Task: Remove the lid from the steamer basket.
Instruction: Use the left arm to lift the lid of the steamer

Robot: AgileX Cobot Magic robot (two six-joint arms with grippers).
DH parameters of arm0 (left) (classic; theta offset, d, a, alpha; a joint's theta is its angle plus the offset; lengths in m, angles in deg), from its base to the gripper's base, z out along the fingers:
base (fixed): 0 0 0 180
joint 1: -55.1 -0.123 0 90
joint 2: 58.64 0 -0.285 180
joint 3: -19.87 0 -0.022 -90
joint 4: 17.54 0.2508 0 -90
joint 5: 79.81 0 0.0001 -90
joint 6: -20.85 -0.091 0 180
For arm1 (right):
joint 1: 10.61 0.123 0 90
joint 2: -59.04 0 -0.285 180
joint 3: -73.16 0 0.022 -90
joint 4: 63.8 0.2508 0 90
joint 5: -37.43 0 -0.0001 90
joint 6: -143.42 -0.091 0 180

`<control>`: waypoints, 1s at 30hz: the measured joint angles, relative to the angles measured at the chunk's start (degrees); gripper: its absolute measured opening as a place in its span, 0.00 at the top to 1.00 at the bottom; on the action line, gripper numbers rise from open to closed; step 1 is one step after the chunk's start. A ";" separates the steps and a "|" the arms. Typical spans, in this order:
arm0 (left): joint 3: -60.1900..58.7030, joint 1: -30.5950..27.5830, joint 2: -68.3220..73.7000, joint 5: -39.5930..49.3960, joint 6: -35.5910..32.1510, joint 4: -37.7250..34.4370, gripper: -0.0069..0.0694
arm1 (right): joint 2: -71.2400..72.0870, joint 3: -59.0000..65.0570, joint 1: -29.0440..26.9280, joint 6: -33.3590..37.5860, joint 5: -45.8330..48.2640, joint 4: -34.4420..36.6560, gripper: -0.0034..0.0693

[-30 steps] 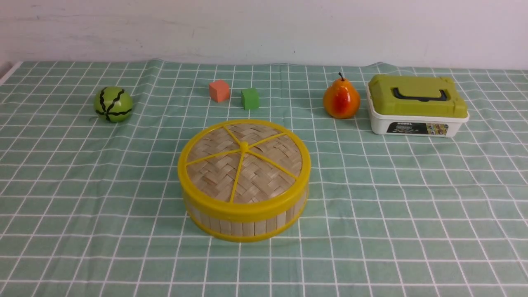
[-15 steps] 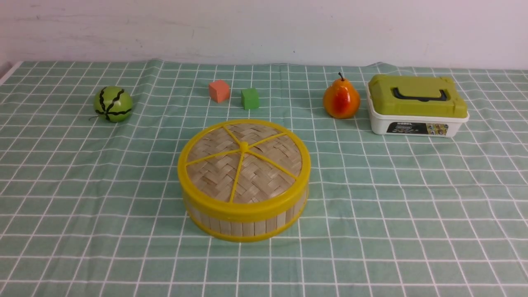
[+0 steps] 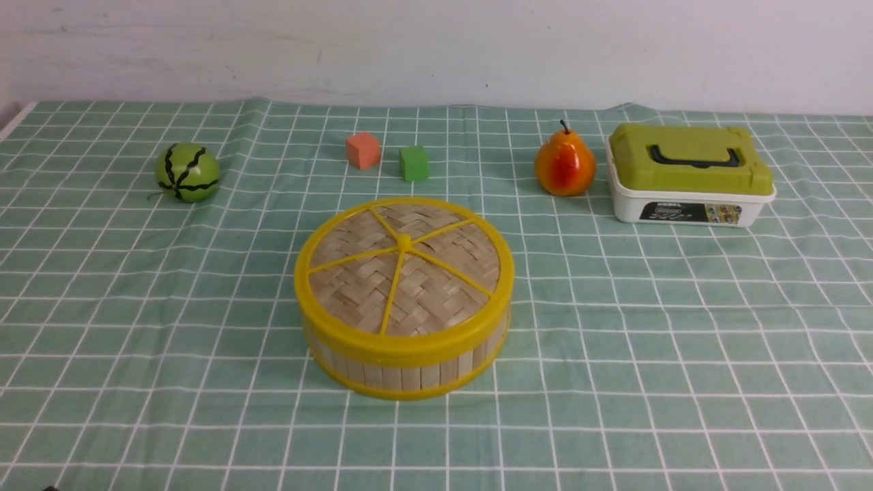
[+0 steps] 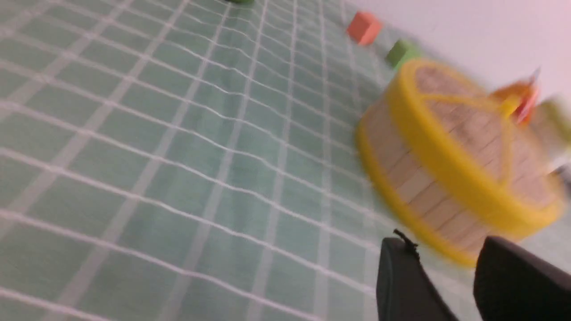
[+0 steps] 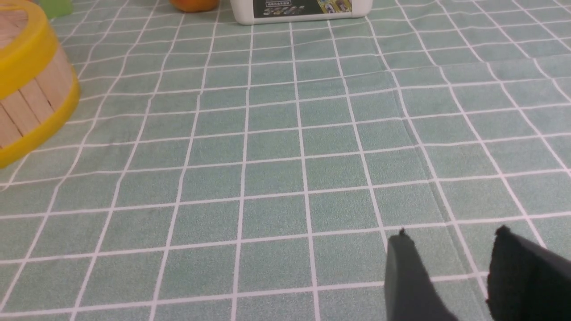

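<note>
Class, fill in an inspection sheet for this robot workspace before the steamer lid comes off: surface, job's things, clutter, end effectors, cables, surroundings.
Surface: green cloth with white grid, lightly wrinkled.
Job's things: flat woven bamboo lid with yellow rim and spokes seated on the round bamboo-slat steamer basket; nothing touches either.
Clutter: green striped ball, orange cube, green cube, orange-red pear, white rectangular box with olive-green lid; all beyond the basket, apart from it.
End effectors: left end effector open, empty, facing the basket; right end effector open, empty, over bare cloth.
Cables: nothing seen.
Surroundings: plain pale wall at the far edge.
</note>
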 joint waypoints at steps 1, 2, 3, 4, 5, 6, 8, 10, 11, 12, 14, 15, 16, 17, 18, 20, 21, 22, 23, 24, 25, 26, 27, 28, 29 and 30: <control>0.00 0.00 0.00 -0.91 7.26 -10.18 0.60 | 0.00 0.00 0.00 0.00 0.00 0.00 0.62; 0.00 0.00 0.00 -1.11 9.60 -13.56 0.60 | 0.00 0.00 0.00 0.00 0.00 0.00 0.62; 0.00 0.00 0.00 -1.25 11.71 -16.72 0.60 | 0.00 0.00 0.00 0.00 0.00 0.00 0.62; 0.00 0.00 0.00 -1.59 14.99 -22.13 0.60 | 0.00 0.00 0.00 0.00 0.00 0.00 0.62; 0.00 0.00 0.00 -1.92 17.26 -27.05 0.60 | 0.00 0.00 0.00 0.00 0.00 0.00 0.62; 0.00 0.00 0.00 -2.04 17.92 -29.18 0.60 | 0.00 0.00 0.00 0.00 0.00 0.00 0.62; 0.00 0.00 0.00 -2.57 18.79 -32.52 0.60 | 0.00 0.00 0.00 0.00 0.00 0.00 0.62; 0.00 0.00 0.00 -2.64 19.06 -33.25 0.60 | 0.00 0.00 0.00 0.00 0.00 0.00 0.62; 0.00 0.00 0.00 -3.03 19.20 -33.81 0.60 | 0.00 0.00 0.00 0.00 0.00 0.00 0.62; 0.00 0.00 0.00 -3.50 19.22 -33.92 0.60 | 0.00 0.00 0.00 0.00 0.00 0.00 0.62; -0.04 0.00 0.00 -5.99 19.26 -34.19 0.60 | 0.00 0.00 0.00 0.00 0.00 0.00 0.62; -0.04 0.00 0.00 -6.38 19.26 -34.32 0.60 | 0.00 0.00 0.00 0.00 0.00 0.00 0.62; -0.04 0.00 0.00 -9.74 19.20 -34.66 0.60 | 0.00 0.00 0.00 0.00 0.00 0.00 0.62; -0.04 0.00 0.00 -12.69 18.41 -34.72 0.60 | 0.00 0.00 0.00 0.00 0.00 0.00 0.62; 0.23 0.00 0.00 -15.47 17.08 -34.53 0.62 | 0.00 0.00 0.00 0.00 0.00 0.00 0.62; 1.85 0.00 0.00 -18.59 13.77 -33.35 0.67 | 0.00 0.00 0.00 0.00 0.00 0.00 0.62; 4.14 0.00 0.00 -19.78 10.35 -31.59 0.72 | 0.00 0.00 0.00 0.00 0.00 0.00 0.62; 6.59 0.00 0.10 -19.60 7.12 -29.67 0.77 | 0.00 0.00 0.00 0.00 0.00 0.00 0.62; 8.24 0.00 0.45 -19.04 5.12 -28.43 0.80 | 0.00 0.00 0.00 0.00 0.00 0.00 0.62; 11.92 0.00 1.98 -17.21 1.17 -26.07 0.87 | 0.00 0.00 0.00 0.00 0.00 0.00 0.62; 14.49 0.00 3.64 -14.35 -1.33 -24.57 0.91 | 0.00 0.00 0.00 0.00 0.00 0.00 0.62; 19.03 0.00 7.67 -9.51 -4.69 -22.68 0.93 | 0.00 0.00 0.00 0.00 0.00 0.00 0.62; 21.54 0.00 10.54 -5.65 -6.91 -21.62 0.93 | 0.00 0.00 0.00 0.00 0.00 0.00 0.62; 22.17 0.00 11.31 -3.61 -7.30 -21.42 0.93 | 0.00 0.00 0.00 0.00 0.00 0.00 0.62; 26.38 0.00 17.22 4.13 -9.62 -20.44 0.93 | 0.00 0.00 0.00 0.00 0.00 0.00 0.62; 30.45 0.00 23.73 11.06 -12.00 -19.49 0.93 | 0.00 0.00 0.00 0.00 0.00 0.00 0.62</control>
